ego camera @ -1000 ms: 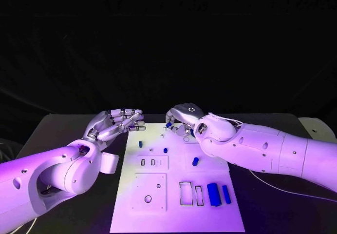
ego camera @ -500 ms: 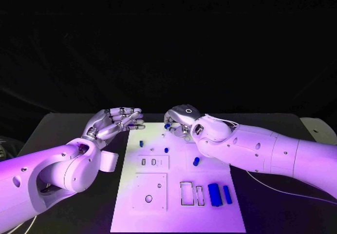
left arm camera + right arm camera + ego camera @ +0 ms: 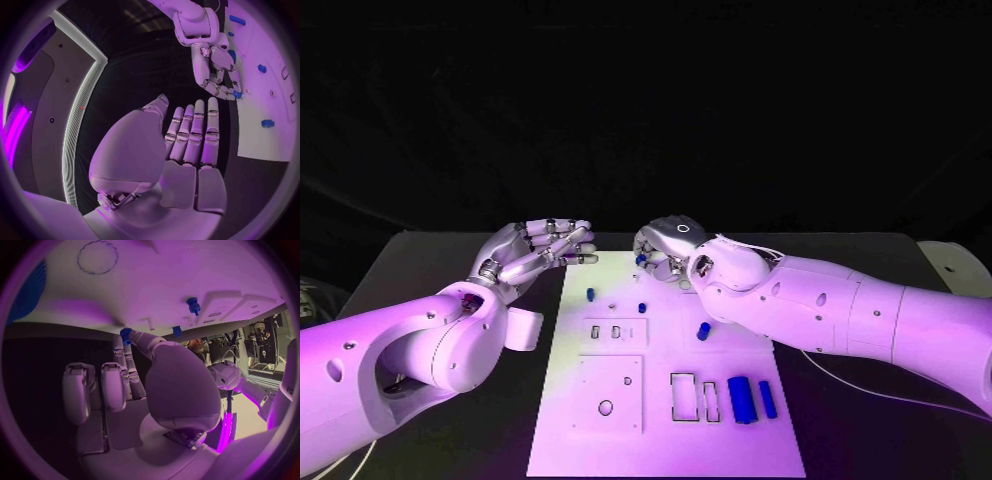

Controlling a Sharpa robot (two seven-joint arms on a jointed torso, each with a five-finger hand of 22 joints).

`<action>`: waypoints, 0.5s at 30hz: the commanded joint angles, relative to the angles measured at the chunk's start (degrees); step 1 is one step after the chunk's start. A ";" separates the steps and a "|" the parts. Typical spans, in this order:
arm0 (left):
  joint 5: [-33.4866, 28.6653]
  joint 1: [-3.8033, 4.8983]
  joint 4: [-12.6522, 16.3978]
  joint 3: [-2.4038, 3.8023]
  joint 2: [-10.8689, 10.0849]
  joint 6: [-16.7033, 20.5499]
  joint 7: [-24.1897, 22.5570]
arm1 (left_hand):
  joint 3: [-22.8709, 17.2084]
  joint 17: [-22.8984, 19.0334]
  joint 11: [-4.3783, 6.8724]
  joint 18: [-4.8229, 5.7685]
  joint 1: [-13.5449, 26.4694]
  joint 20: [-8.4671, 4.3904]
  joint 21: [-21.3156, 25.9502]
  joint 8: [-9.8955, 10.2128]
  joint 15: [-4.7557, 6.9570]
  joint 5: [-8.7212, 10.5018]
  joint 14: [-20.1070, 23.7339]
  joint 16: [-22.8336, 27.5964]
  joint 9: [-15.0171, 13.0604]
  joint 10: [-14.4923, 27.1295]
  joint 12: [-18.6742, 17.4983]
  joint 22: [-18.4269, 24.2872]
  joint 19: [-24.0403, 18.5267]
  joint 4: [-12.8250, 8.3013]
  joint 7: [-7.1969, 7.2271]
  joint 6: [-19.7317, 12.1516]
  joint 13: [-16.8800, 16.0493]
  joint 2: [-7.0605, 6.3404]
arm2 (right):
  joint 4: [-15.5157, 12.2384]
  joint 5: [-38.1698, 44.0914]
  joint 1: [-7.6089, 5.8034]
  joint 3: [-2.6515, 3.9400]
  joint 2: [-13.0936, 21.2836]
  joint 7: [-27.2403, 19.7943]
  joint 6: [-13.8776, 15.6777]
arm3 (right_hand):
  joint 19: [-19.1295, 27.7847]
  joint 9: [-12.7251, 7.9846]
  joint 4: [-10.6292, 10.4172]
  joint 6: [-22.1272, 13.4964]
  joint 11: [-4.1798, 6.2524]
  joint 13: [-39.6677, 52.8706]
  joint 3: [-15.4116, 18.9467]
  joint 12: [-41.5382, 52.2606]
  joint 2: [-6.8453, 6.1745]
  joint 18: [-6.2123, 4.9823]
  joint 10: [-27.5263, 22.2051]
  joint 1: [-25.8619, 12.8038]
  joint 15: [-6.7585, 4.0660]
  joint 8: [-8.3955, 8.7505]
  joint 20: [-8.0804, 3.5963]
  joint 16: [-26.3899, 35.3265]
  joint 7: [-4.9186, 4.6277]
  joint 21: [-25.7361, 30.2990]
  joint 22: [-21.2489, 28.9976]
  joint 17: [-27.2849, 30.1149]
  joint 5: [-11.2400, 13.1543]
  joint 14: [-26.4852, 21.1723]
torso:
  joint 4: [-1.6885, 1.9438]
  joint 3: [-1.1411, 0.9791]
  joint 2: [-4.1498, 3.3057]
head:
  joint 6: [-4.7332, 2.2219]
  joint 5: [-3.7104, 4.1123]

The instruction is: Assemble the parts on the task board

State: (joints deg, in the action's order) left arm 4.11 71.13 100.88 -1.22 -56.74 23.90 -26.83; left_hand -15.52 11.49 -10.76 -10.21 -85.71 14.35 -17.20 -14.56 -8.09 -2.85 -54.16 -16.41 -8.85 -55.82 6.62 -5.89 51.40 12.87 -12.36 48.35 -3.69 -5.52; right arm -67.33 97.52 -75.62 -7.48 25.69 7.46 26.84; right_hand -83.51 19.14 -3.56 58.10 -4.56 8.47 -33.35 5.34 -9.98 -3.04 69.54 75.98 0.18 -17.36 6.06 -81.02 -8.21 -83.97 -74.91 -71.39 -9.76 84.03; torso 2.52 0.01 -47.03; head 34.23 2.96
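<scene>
Head view: right hand (image 3: pixel 672 250) pinches a small blue part (image 3: pixel 127 333) at the task board (image 3: pixel 661 430)'s far edge; left hand (image 3: pixel 538 252) empty, fingers apart; several blue parts (image 3: pixel 749 398) unassembled.

Black table (image 3: pixel 430 270) — dark backdrop (image 3: pixel 646 110)

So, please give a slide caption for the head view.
Right hand pinches a small blue part over the task board; left hand hovers beside.

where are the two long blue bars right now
In the head view, the two long blue bars lie side by side near the task board's right edge, beside two rectangular slots.
</scene>
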 commanded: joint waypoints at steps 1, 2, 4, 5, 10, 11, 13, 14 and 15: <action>-0.13 0.18 0.05 0.06 0.11 -0.99 -0.29 | -0.25 0.10 -0.16 -0.29 0.07 0.10 0.19 0.39 -0.35 -0.25 0.11 0.35 0.05 -0.04 -0.32 0.05 0.13 0.00 -1.48 0.06 -0.02 -0.45 | 0.39 0.19 0.12 -0.05 -0.27 -0.17 -1.41 | 0.40 0.18 -0.16 -0.76 -0.15 -0.11 -0.46 -0.54 0.12 0.53 -0.55 -0.63 0.02 0.15 0.15 0.45 -0.18 0.46 -3.67 0.28 0.29 2.33 | -0.02 0.00 -0.05 | 0.01 -0.10; -0.13 0.19 0.05 0.06 0.10 -0.99 -0.29 | -0.25 0.10 -0.16 -0.29 0.07 0.10 0.19 0.39 -0.35 -0.25 0.11 0.35 0.05 -0.04 -0.32 0.05 0.13 0.00 -1.48 0.06 -0.02 -0.45 | 0.45 0.18 0.13 -0.05 -0.30 -0.15 -1.45 | 0.47 0.19 -0.17 -0.92 -0.21 -0.12 -0.49 -0.64 0.07 0.52 -0.70 -0.69 0.08 0.22 0.19 0.51 -0.26 0.51 -3.60 0.40 0.30 2.29 | -0.02 0.00 -0.05 | 0.01 -0.10; -0.13 0.24 0.04 0.05 0.08 -1.01 -0.24 | -0.25 0.10 -0.16 -0.29 0.07 0.10 0.19 0.39 -0.35 -0.25 0.11 0.35 0.05 -0.04 -0.32 0.05 0.13 0.00 -1.48 0.06 -0.02 -0.45 | 0.69 0.11 0.13 -0.05 -0.37 -0.08 -1.41 | 2.01 -0.12 -0.50 -3.41 -1.14 -0.54 -0.82 -1.69 -0.67 0.05 -2.92 -1.45 0.84 1.69 0.75 1.33 -1.33 1.83 -1.45 1.99 0.70 1.83 | -0.09 0.00 -0.02 | 0.09 -0.15; -0.13 0.26 0.05 0.05 0.07 -1.01 -0.24 | -0.27 0.11 -0.16 -0.29 0.07 0.10 0.21 0.40 -0.35 -0.24 0.12 0.38 0.05 -0.06 -0.35 0.07 0.13 -0.01 -1.48 0.07 -0.02 -0.46 | 0.79 0.08 0.13 -0.06 -0.39 -0.06 -1.35 | 2.39 -0.21 -0.55 -3.97 -1.34 -0.67 -0.91 -1.78 -0.87 -0.07 -3.55 -1.58 1.04 2.06 0.91 1.48 -1.56 2.16 -0.94 2.28 0.80 1.73 | -0.14 0.00 -0.02 | 0.11 -0.18; -0.13 0.36 0.04 0.05 0.02 -1.04 -0.21 | -0.29 0.12 -0.16 -0.29 0.07 0.11 0.22 0.41 -0.36 -0.24 0.13 0.40 0.05 -0.07 -0.37 0.09 0.12 -0.02 -1.48 0.08 -0.03 -0.46 | 0.86 -0.02 0.13 -0.06 -0.25 0.08 -0.93 | 6.76 -0.93 -0.53 -7.73 -2.53 -1.84 -0.96 -1.63 -2.29 -1.52 -8.71 -2.11 2.02 4.85 2.04 3.78 -2.48 6.36 5.34 6.39 1.40 0.45 | -0.21 -0.01 -0.02 | 0.08 -0.20; -0.13 0.38 0.03 0.05 0.01 -1.05 -0.20 | -0.29 0.12 -0.16 -0.29 0.07 0.11 0.22 0.41 -0.36 -0.24 0.13 0.40 0.05 -0.07 -0.37 0.09 0.12 -0.02 -1.48 0.08 -0.03 -0.46 | 0.71 -0.01 0.13 -0.06 -0.12 0.12 -0.79 | 6.87 -0.94 -0.49 -7.85 -2.58 -1.89 -0.89 -1.60 -2.42 -1.55 -8.89 -2.11 2.06 4.97 2.08 3.89 -2.54 6.49 5.49 6.57 1.44 0.39 | -0.19 -0.01 -0.02 | 0.07 -0.18; -0.13 0.41 0.03 0.05 -0.04 -1.06 -0.20 | -0.30 0.13 -0.16 -0.29 0.07 0.11 0.24 0.42 -0.36 -0.24 0.14 0.43 0.06 -0.08 -0.40 0.11 0.12 -0.03 -1.48 0.08 -0.03 -0.48 | 0.24 0.02 0.13 -0.06 0.27 0.17 -0.47 | 6.88 -0.99 -0.43 -8.21 -2.58 -1.96 -0.82 -1.53 -2.54 -1.57 -9.14 -2.09 2.08 5.25 2.14 3.90 -2.45 6.58 5.52 6.58 1.47 0.40 | -0.22 -0.03 -0.03 | 0.08 -0.16; -0.13 0.43 0.03 0.05 -0.08 -1.07 -0.19 | -0.30 0.13 -0.16 -0.29 0.07 0.11 0.24 0.42 -0.36 -0.24 0.14 0.43 0.06 -0.08 -0.40 0.11 0.12 -0.03 -1.48 0.08 -0.03 -0.48 | -0.34 0.04 0.13 -0.06 0.75 0.23 -0.17 | 6.81 -0.99 -0.43 -8.22 -2.57 -1.96 -0.82 -1.53 -2.54 -1.54 -9.15 -2.09 2.08 5.26 2.14 3.89 -2.45 6.51 5.41 6.55 1.47 0.40 | -0.26 -0.04 -0.01 | 0.03 -0.14; -0.13 0.44 0.02 0.05 -0.10 -1.07 -0.19 | -0.30 0.13 -0.16 -0.29 0.07 0.11 0.24 0.42 -0.36 -0.24 0.14 0.43 0.06 -0.08 -0.40 0.11 0.12 -0.03 -1.48 0.08 -0.03 -0.48 | -0.69 0.05 0.12 -0.06 1.05 0.26 0.03 | 6.82 -0.99 -0.43 -8.22 -2.57 -1.96 -0.82 -1.52 -2.53 -1.55 -9.15 -2.09 2.08 5.26 2.14 3.88 -2.44 6.52 5.42 6.55 1.47 0.40 | -0.28 -0.06 0.01 | 0.02 -0.14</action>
State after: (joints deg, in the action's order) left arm 4.09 71.46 100.84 -1.22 -56.87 23.86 -26.72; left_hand -15.52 11.56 -10.76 -10.21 -85.71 14.35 -17.20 -14.27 -8.09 -2.85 -54.16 -16.18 -8.86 -55.83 6.42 -5.83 51.39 12.88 -12.36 48.35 -3.70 -5.52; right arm -67.52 97.34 -75.51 -7.54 26.41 7.51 26.50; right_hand -77.03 18.20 -4.27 50.12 -7.15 6.59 -34.08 3.71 -11.94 -3.97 60.67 73.92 1.84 -12.39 8.21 -77.38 -10.66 -77.66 -69.46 -64.88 -8.50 84.02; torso 2.30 -0.01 -47.07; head 34.32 2.75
